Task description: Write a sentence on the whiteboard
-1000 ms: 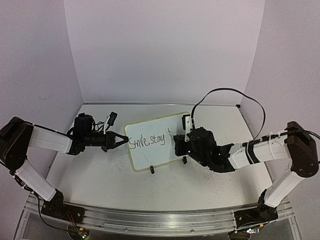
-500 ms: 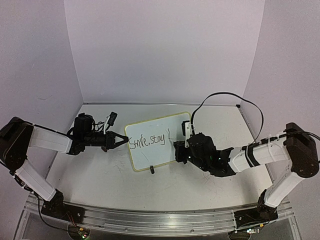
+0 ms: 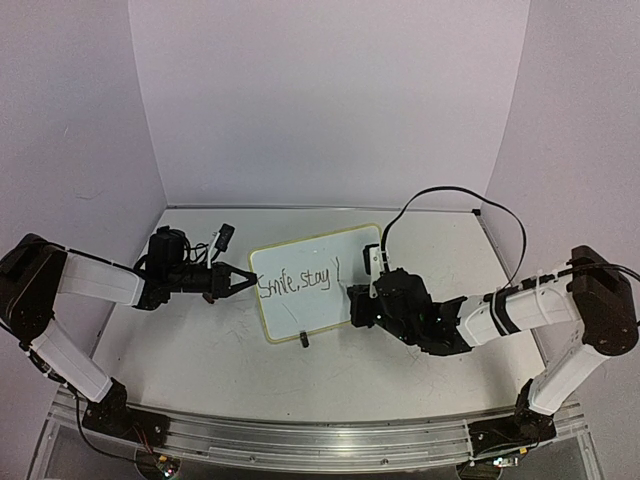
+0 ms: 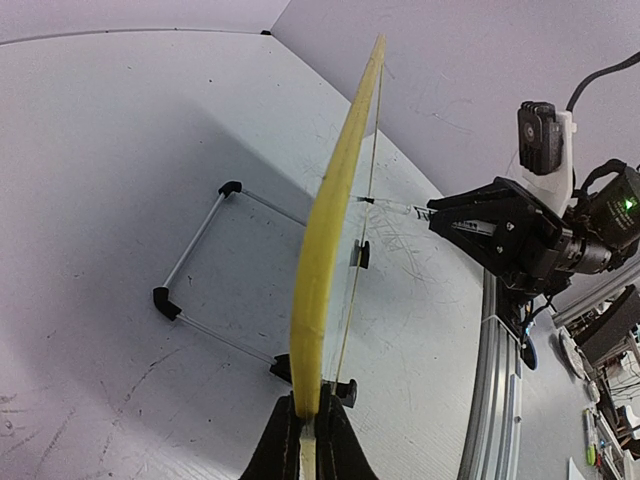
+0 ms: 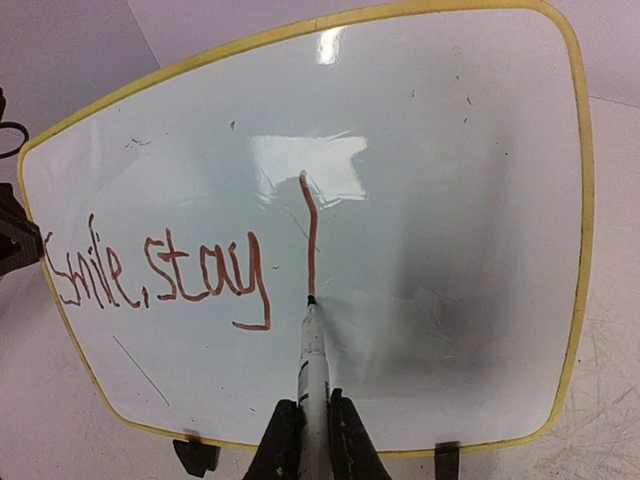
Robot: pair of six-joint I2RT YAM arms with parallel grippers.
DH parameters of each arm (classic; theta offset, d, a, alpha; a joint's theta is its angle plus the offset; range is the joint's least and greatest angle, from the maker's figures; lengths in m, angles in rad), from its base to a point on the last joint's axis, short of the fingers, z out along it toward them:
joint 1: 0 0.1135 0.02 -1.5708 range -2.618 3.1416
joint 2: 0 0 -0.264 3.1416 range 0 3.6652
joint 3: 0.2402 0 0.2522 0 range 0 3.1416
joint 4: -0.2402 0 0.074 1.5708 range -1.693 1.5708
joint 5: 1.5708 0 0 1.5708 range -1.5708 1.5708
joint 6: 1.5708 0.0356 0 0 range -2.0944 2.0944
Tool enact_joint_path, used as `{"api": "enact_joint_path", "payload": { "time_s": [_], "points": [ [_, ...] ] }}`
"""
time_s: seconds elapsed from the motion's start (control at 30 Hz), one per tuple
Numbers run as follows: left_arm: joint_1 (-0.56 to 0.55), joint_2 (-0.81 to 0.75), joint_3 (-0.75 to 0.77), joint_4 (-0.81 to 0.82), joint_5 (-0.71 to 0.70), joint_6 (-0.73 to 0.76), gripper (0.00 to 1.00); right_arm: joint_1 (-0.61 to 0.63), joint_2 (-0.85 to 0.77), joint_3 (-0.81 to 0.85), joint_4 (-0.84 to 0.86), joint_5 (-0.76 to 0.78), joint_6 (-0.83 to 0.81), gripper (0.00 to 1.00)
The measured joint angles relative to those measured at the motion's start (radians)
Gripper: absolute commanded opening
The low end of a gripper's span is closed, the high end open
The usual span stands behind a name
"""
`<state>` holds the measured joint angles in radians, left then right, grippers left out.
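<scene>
The whiteboard (image 3: 322, 312) stands tilted on small black feet at the table's middle. My left gripper (image 3: 244, 282) is shut on its left edge; the left wrist view shows the jaws (image 4: 302, 440) clamped on the yellow rim (image 4: 330, 220). The sentence (image 3: 294, 282) reads "Smile, stay" followed by one vertical stroke (image 5: 311, 240); the letters (image 5: 160, 272) look red-brown in the right wrist view. My right gripper (image 3: 358, 303) is shut on a white marker (image 5: 313, 365), whose tip touches the board (image 5: 450, 180) at the stroke's lower end. The marker (image 4: 392, 207) also shows in the left wrist view.
A wire stand with black feet (image 4: 195, 235) props the board from behind. A black cable (image 3: 450, 192) loops above the right arm. Purple walls close the back and sides. A metal rail (image 3: 300, 440) runs along the near edge.
A vertical stroke has appeared after "stay". My right gripper with the marker has shifted slightly left and down along it. The left gripper and board have not moved.
</scene>
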<state>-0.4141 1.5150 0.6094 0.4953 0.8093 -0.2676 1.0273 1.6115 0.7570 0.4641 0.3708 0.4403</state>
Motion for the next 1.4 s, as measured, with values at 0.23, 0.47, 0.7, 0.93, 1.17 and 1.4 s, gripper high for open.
{"api": "enact_joint_path", "payload": {
  "time_s": [0.23, 0.47, 0.7, 0.93, 1.17, 1.4],
  "points": [
    [0.000, 0.000, 0.000, 0.000, 0.000, 0.000, 0.00, 0.001, 0.000, 0.003, 0.001, 0.011, -0.018, 0.00],
    [0.000, 0.000, 0.000, 0.000, 0.000, 0.002, 0.00, -0.002, 0.000, 0.022, 0.001, 0.029, -0.032, 0.00],
    [0.000, 0.000, 0.000, 0.000, 0.000, 0.002, 0.00, -0.011, 0.000, 0.035, 0.007, 0.033, -0.042, 0.00],
    [0.000, 0.000, 0.000, 0.000, 0.000, 0.002, 0.00, -0.014, 0.000, 0.038, 0.006, 0.035, -0.043, 0.00],
    [0.000, 0.000, 0.000, 0.000, 0.000, 0.002, 0.00, -0.014, 0.000, 0.038, 0.005, 0.044, -0.039, 0.00],
    [0.000, 0.000, 0.000, 0.000, 0.000, 0.002, 0.00, -0.015, -0.004, 0.038, -0.006, 0.048, -0.025, 0.00]
  ]
}}
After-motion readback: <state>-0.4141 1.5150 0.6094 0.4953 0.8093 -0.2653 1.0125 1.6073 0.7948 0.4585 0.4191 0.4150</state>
